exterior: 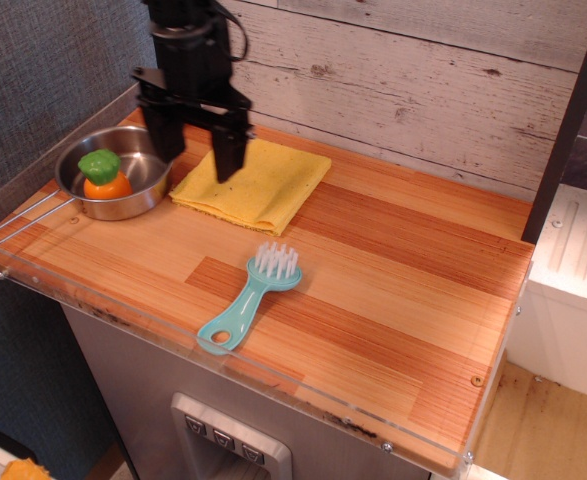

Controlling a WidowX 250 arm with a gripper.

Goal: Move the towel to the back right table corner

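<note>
The yellow towel lies folded and flat on the striped wood table, at the back left of centre, next to the steel pan. My black gripper hangs open and empty over the towel's left edge. Its left finger is above the pan's rim and its right finger is above the towel. The fingertips do not touch the cloth. The back right corner, by the dark post and the whitewashed planks, holds nothing.
A steel pan with a long handle holds an orange-and-green toy vegetable at the back left. A teal dish brush lies in front of the towel. A clear acrylic rim runs along the front edge.
</note>
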